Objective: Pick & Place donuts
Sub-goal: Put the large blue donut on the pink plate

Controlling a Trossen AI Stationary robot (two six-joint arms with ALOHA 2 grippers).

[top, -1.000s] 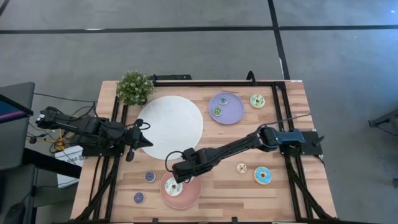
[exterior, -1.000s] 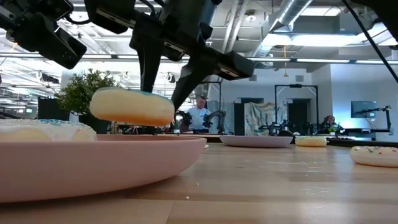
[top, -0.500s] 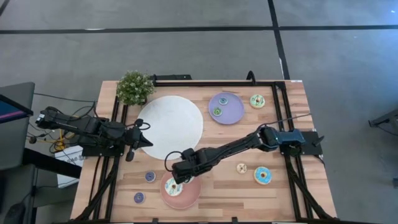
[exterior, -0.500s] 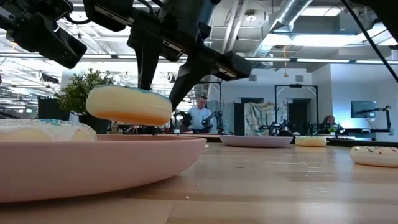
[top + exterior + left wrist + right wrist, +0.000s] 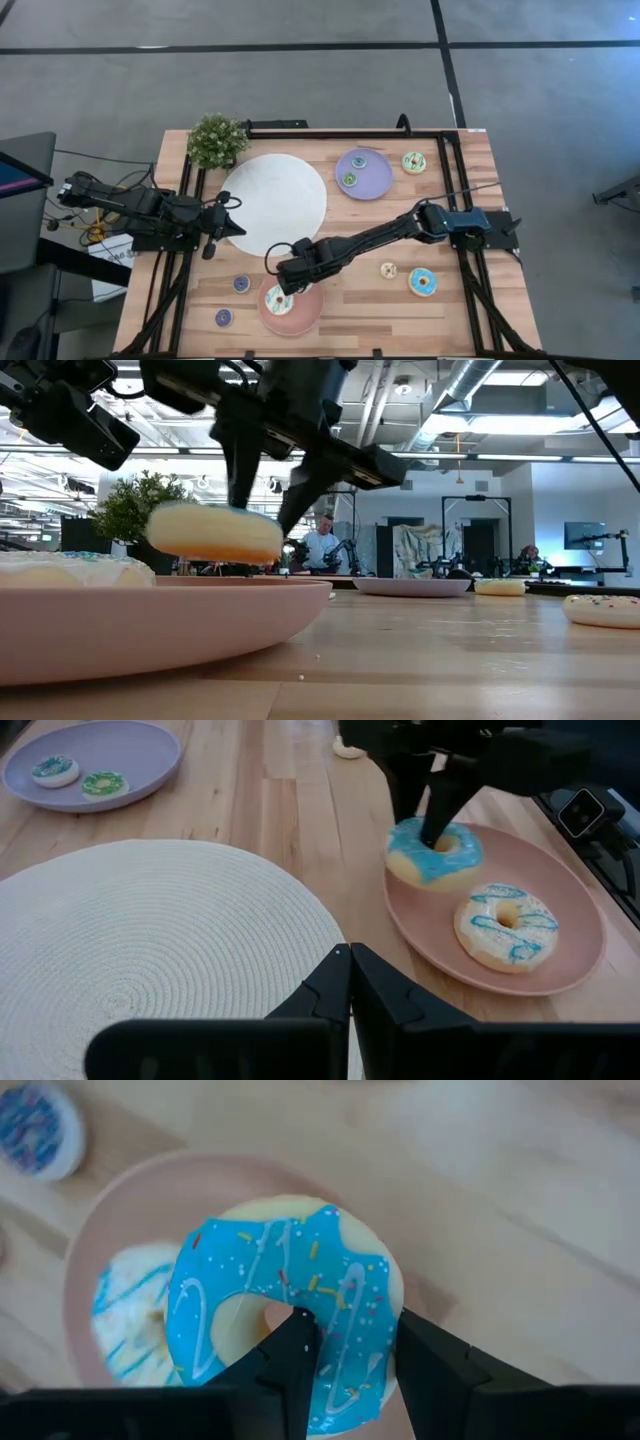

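My right hand [image 5: 345, 1345] is clamped on the blue-iced donut [image 5: 285, 1305], raised above the pink plate [image 5: 570, 935], beside the white-iced donut [image 5: 505, 925] lying there.

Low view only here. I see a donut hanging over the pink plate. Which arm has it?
Observer: The right gripper holds it, on an arm reaching across from the table's right side.
Operator: How is it gripped?
Observer: One of the jaws goes through the hole of the blue-iced donut, the other sits outside its rim.
Operator: Is anything on the plate already?
Observer: Yes, a white donut with blue stripes lies on the pink plate, beside the held one rather than under it.
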